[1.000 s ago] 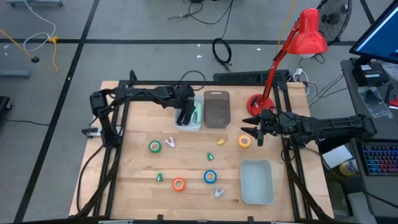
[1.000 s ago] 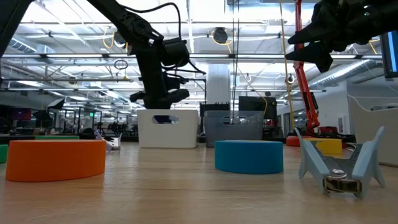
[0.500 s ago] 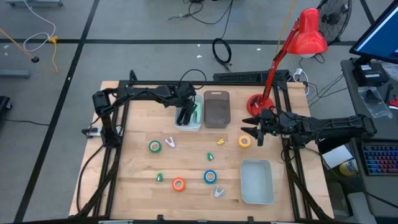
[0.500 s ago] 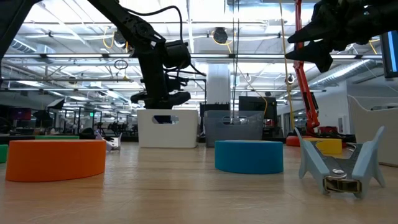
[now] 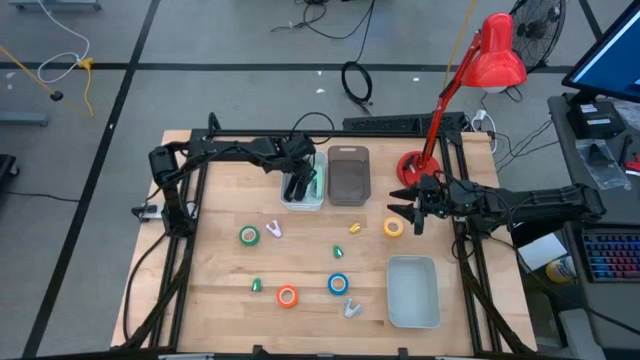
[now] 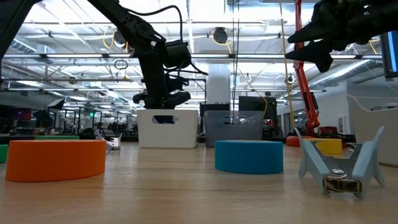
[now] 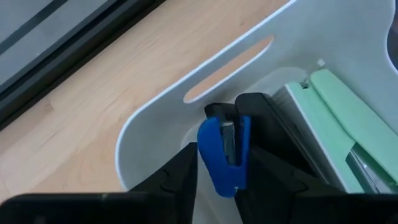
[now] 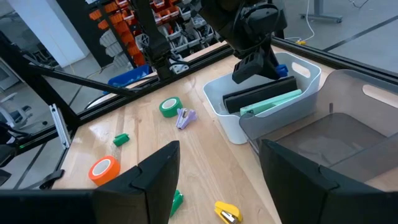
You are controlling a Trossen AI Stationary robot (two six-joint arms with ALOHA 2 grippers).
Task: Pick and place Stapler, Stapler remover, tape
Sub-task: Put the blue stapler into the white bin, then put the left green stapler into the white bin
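Left gripper narrowly parted around a small blue staple remover over the white bin, beside black and mint staplers

**What the views cut off or hide**

The small blue plastic piece sits between the left gripper's dark fingers in the left wrist view; whether they press on it or stand just clear cannot be told. The pale green stapler runs out past the picture's edge. From above, the left gripper covers part of the white plastic bin. In the low view, the green tape roll is mostly hidden behind the orange one.
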